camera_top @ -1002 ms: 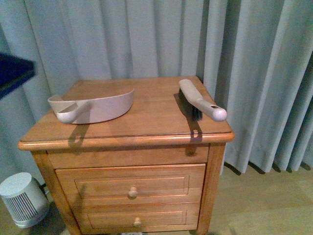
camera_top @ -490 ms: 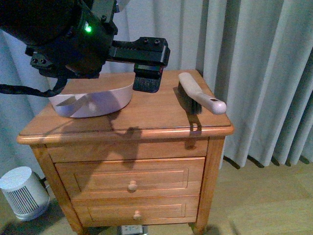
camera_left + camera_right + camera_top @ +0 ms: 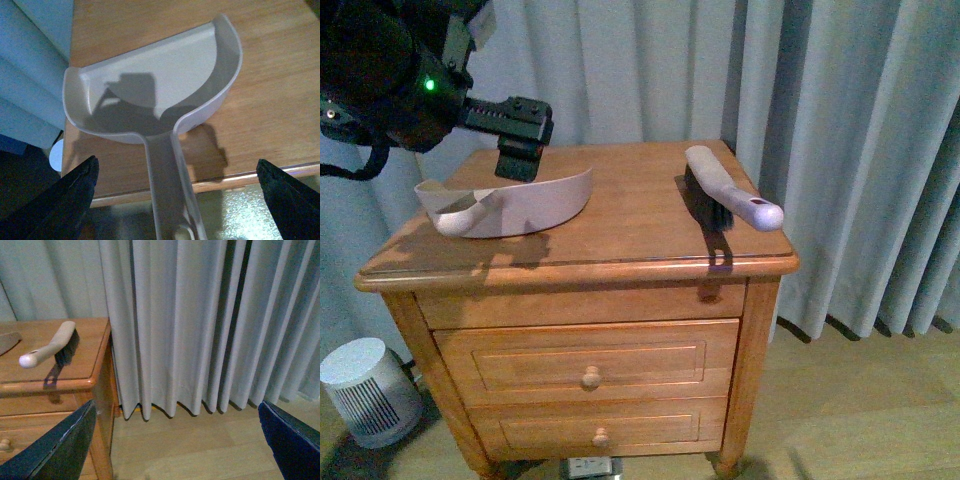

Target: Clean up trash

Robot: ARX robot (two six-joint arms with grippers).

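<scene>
Left wrist view: dustpan (image 3: 150, 85) holds only shadow; left pincer (image 3: 176, 167) spread wide above it; right pincer (image 3: 177, 412) wide.

A home bedroom: wooden nightstand (image 3: 620, 235), grey curtains (image 3: 840, 120), wood floor (image 3: 865, 420).

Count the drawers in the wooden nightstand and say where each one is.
2. The upper drawer sits just under the tabletop; the lower drawer is directly beneath it. Only the front face shows, so others elsewhere could be hidden.
</scene>
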